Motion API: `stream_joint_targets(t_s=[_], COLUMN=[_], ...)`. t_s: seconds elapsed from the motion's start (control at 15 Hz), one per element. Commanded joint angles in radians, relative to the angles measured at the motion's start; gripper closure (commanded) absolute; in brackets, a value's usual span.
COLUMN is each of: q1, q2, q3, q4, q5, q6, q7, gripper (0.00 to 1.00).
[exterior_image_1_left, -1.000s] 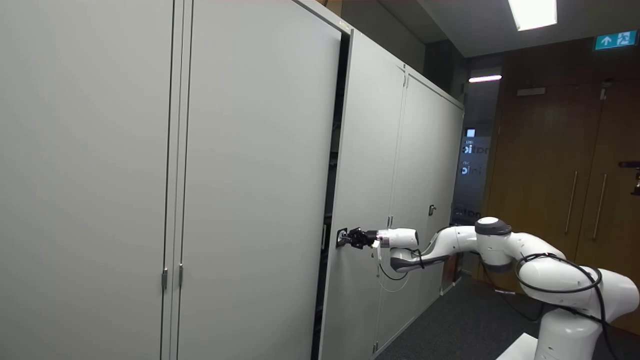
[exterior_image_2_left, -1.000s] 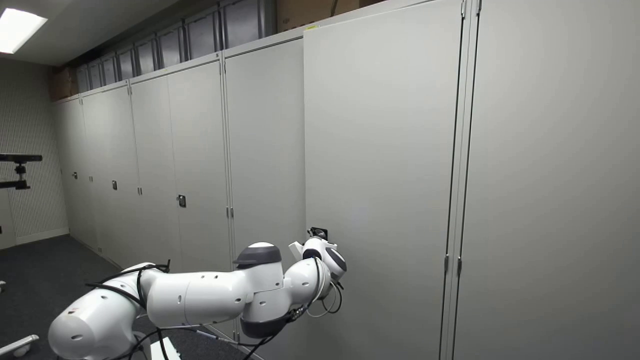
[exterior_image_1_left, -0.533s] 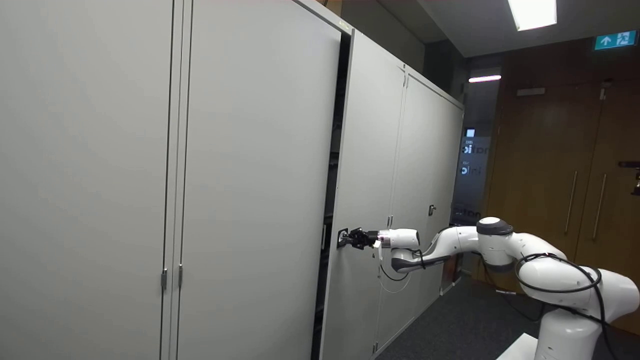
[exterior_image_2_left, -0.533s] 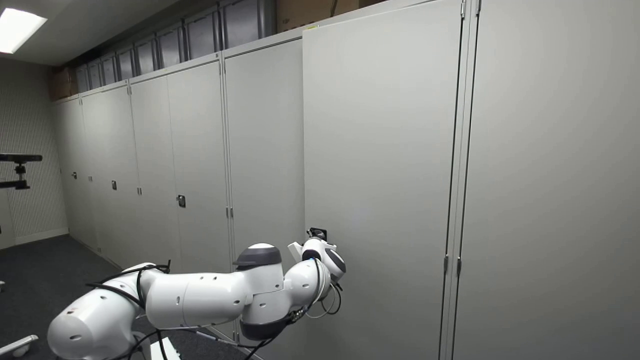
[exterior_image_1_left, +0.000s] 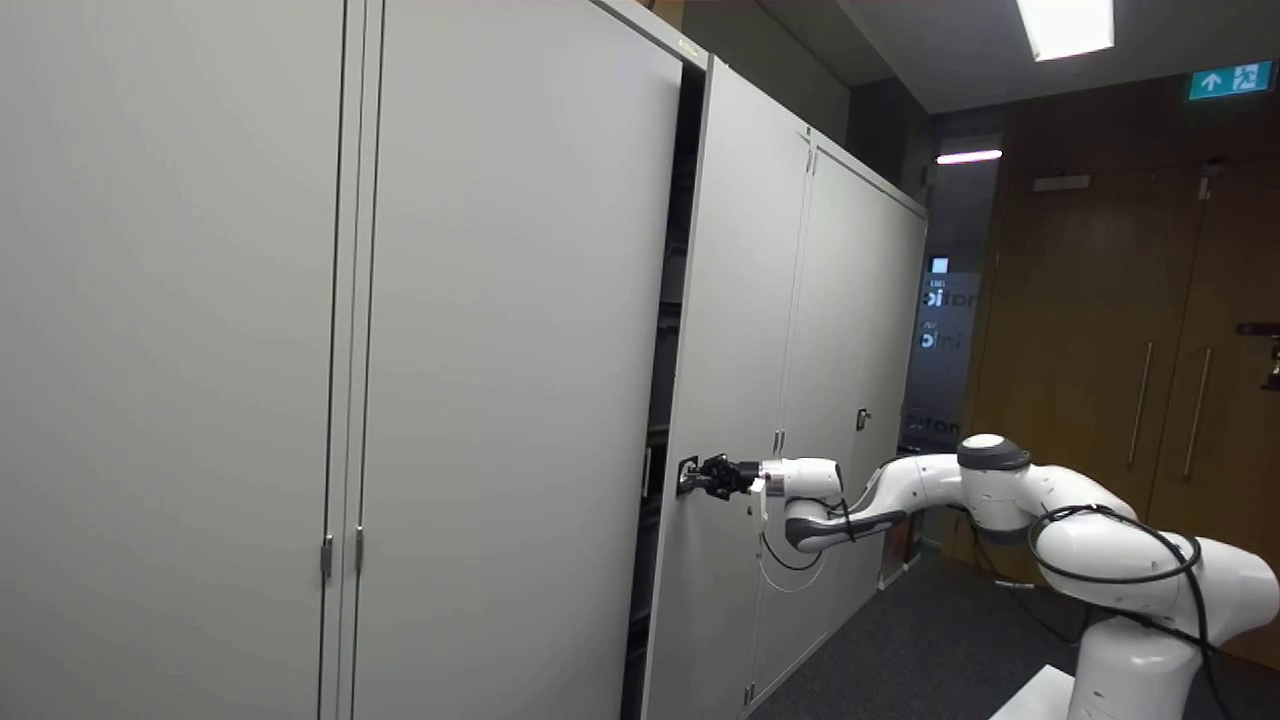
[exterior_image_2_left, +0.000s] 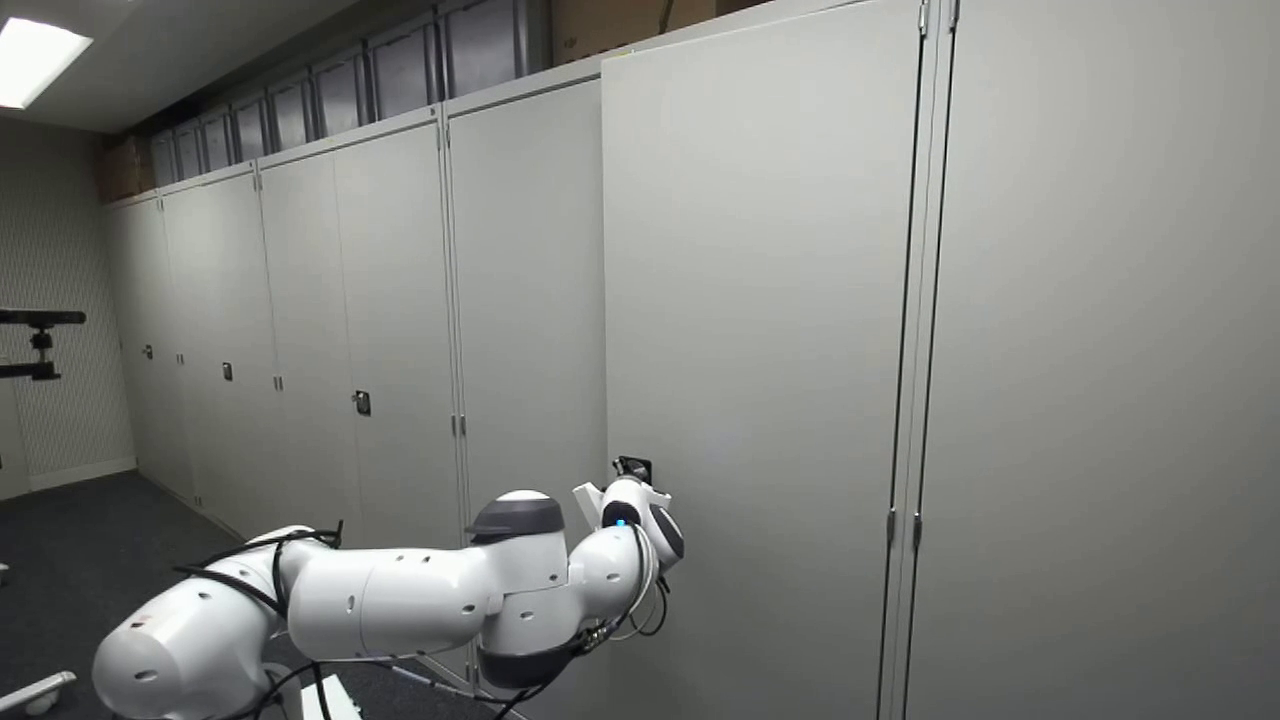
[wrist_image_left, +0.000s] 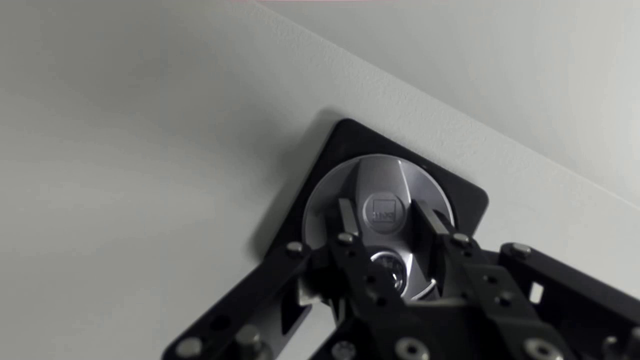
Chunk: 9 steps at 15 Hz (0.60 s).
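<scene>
- Gripper clamped on silver handle; fingers @ 9 & 3 o'clock, wrist cam.
- Handle @ 7 o'clock on cabinet door, ext. view.
- Door ajar; dark gap @ 9 o'clock.

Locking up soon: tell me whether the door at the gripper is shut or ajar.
The door stands ajar: in an exterior view, a dark gap runs along its edge.
</scene>
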Motion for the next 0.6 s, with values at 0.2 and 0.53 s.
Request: stream_joint_targets(t_s=[0.2,0.53], q1=[-0.084,-0.086], q2=[0.001,0.001], q3=[0.079,0.03], q4=[-0.153,-0.118], q5=[-0.036,-0.052], q6=[0.006,0.077], q7=[-0.015,0.008], gripper=[0.92,0.92])
